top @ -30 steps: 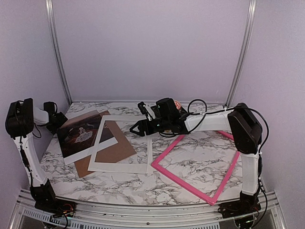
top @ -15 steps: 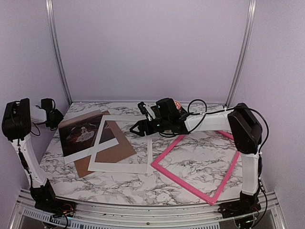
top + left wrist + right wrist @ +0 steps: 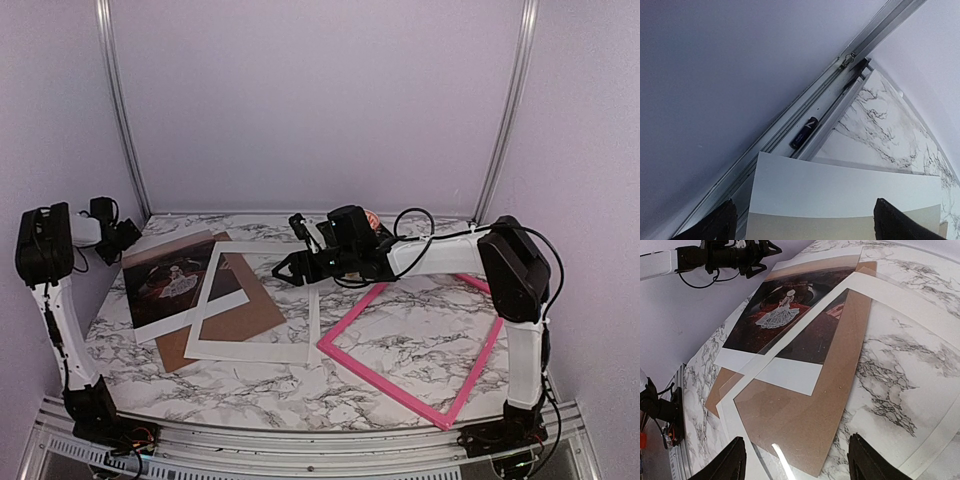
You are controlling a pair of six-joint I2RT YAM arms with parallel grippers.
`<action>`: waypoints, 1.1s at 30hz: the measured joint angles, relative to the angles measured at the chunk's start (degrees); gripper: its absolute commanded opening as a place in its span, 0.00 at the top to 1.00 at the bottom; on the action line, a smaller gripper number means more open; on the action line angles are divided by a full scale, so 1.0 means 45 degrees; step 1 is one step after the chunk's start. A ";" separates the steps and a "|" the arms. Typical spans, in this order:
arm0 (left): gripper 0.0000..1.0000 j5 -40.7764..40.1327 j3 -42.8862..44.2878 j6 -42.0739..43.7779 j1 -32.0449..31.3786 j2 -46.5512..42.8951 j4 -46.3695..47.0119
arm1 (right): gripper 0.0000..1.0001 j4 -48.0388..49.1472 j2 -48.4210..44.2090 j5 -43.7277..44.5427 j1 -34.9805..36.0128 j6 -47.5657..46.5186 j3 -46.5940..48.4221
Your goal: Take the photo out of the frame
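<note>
Only the top external view takes in the whole layout. The frame (image 3: 382, 385) lies flat on the right half of the marble tabletop (image 3: 260, 400), with bare marble showing inside its pink border. The photo (image 3: 165, 283) lies well apart from it on the left, resting on a brown backing board (image 3: 245, 315). A white mat (image 3: 250, 350) with a cut-out window overlaps the photo's right corner. The left wrist view adds what that one cannot. It shows the left gripper (image 3: 804, 210) with its fingers (image 3: 715, 225) spread wide and nothing between them, poised over the photo's white far margin beside the aluminium rail (image 3: 790, 120) at the wall's foot. The right wrist view looks along the sheets from the other side. The right gripper (image 3: 797, 440) is parted and holds nothing, hanging above the board and the mat, and the left gripper appears at the top of that picture, clear of the print. Since a second ago the left gripper (image 3: 120, 235) has drawn up and back from the photo's far corner toward the back-left corner of the enclosure, and the arm's upper link has shifted with it. The right gripper (image 3: 283, 268), the sheets and the frame lie as they did. The photo is a dark brown and red scene with a small figure in a spreading white dress at its centre. It has white margins only at its near and far ends and a paler tan band along its far edge.
</note>
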 measured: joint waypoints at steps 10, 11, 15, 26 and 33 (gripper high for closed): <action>0.01 0.0631 0.1161 -0.0049 -0.0019 0.1394 -0.0869 | 0.32 0.0015 0.0000 -0.0228 0.0000 0.0005 0.0000; 0.01 0.0636 0.1185 -0.0053 -0.0019 0.1409 -0.0903 | 0.32 0.0019 0.0000 -0.0248 0.0000 0.0000 0.0000; 0.07 0.0835 0.1384 -0.0306 -0.0029 0.1579 -0.1059 | 0.32 0.0024 0.0000 -0.0296 0.0000 0.0000 0.0000; 0.54 0.0554 0.1379 -0.0189 -0.0010 0.1583 -0.0996 | 0.32 0.0029 0.0005 -0.0306 0.0000 0.0005 0.0000; 0.81 0.0194 0.1355 0.0233 0.0000 0.1593 -0.1005 | 0.33 0.0029 0.0005 -0.0306 0.0000 0.0005 0.0000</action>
